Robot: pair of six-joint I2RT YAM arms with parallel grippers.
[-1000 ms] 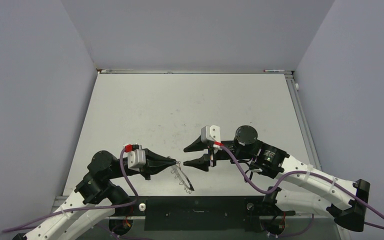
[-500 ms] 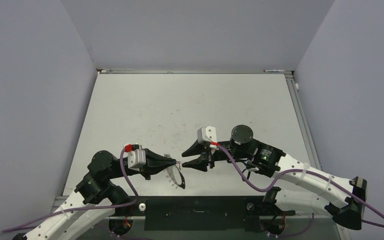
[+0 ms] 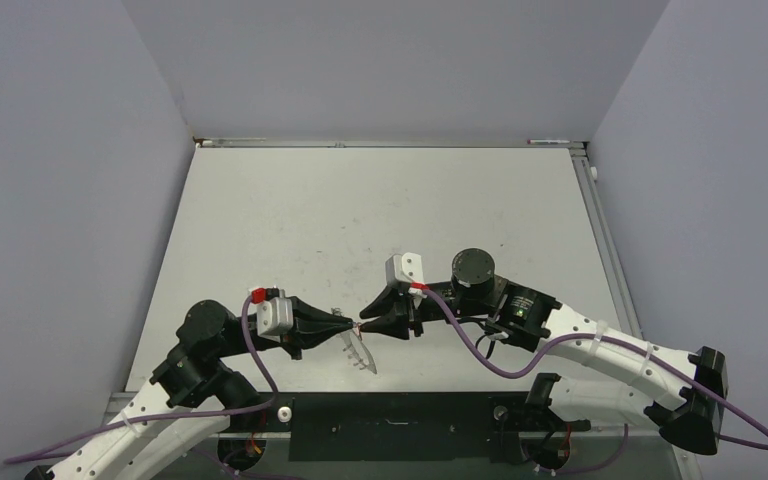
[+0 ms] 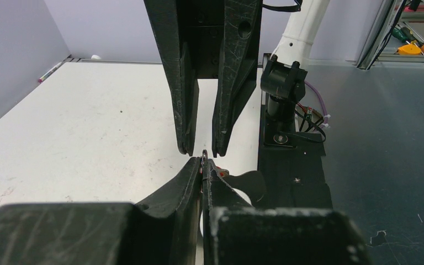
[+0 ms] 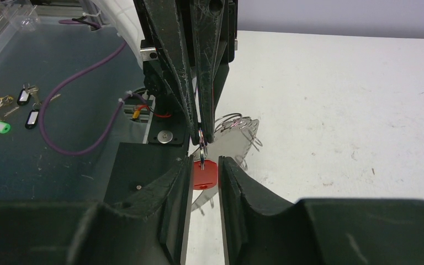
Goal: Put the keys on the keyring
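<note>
While left jaws pinch keyring (image 3: 360,352) | right jaws near red key (image 5: 203,174), empty

Right pincer (image 3: 365,318) moved left, up to left pincer (image 3: 350,322); jaws narrowed near red key (image 5: 203,174); keyring (image 3: 360,350) swung round.

Key (image 5: 203,172): bright red head. Keyring (image 3: 360,350): silvery. Left pincer (image 4: 203,164), right pincer (image 5: 205,163): black. Worktop (image 3: 360,200): off-white, faintly speckled. Cable (image 5: 83,83): purple. Walls (image 3: 60,150): lilac-grey.

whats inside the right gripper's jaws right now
The key, red head showing, hangs just beyond the fingers of the right gripper. The gap between them is empty.
</note>
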